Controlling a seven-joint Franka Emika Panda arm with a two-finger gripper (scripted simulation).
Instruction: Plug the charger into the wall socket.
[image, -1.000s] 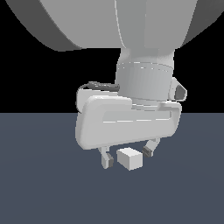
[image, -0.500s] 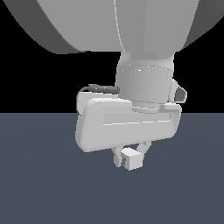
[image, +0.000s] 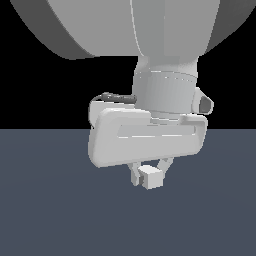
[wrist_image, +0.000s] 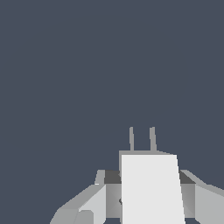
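The charger (image: 151, 177) is a small white block held between the fingers of my gripper (image: 149, 175), low over the dark grey floor. In the wrist view the charger (wrist_image: 151, 188) fills the space between the two fingers (wrist_image: 87, 205), and its two thin prongs (wrist_image: 142, 139) stick out away from the camera. The gripper is shut on it. The wall socket is not in view in either frame.
The arm's large white body (image: 145, 135) blocks much of the exterior view. The dark grey floor (image: 60, 215) spreads around, with black background above it.
The fingers have closed in on the charger, from wide apart a second ago to shut on it now. The charger sits slightly higher under the hand.
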